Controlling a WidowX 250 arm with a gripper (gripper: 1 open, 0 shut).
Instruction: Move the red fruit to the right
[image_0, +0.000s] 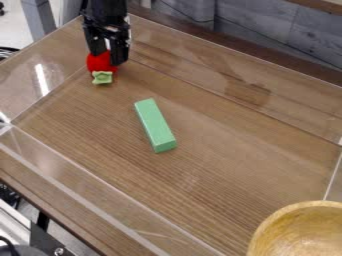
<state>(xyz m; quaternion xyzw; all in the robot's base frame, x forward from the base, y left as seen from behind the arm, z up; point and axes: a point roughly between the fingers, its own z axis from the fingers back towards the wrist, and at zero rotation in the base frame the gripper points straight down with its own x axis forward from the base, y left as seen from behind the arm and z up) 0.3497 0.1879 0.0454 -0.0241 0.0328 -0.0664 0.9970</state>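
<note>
The red fruit (98, 66) is a small bright-red toy with a pale leafy cap, lying on the wooden tabletop at the upper left. My black gripper (106, 55) points straight down right over it, open, with its fingers (119, 48) reaching down around the fruit's top. Part of the fruit is hidden behind the fingers. I cannot tell whether the fingers touch it.
A long green block (155, 125) lies in the middle of the table. Clear acrylic walls (80, 205) fence in the wooden surface. A wooden bowl (305, 232) sits at the bottom right corner.
</note>
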